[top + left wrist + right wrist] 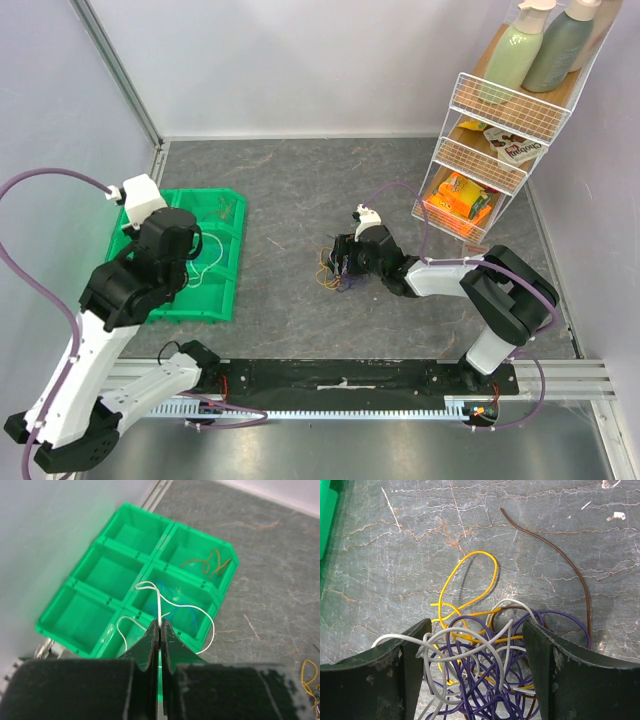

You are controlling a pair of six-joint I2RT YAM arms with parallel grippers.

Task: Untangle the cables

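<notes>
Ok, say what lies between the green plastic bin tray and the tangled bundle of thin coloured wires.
Only bare grey tabletop, seen in the top view, separates the green plastic tray from the tangled wire bundle.

Right fingers point(343, 266) hang over the cables point(327, 277).

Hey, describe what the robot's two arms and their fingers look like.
The left arm and right arm each combine white links with bulky black joints. A thin mauve hose loops along each arm. The left fingers and right fingers are black and tapering; the right pair looks scuffed.
</notes>
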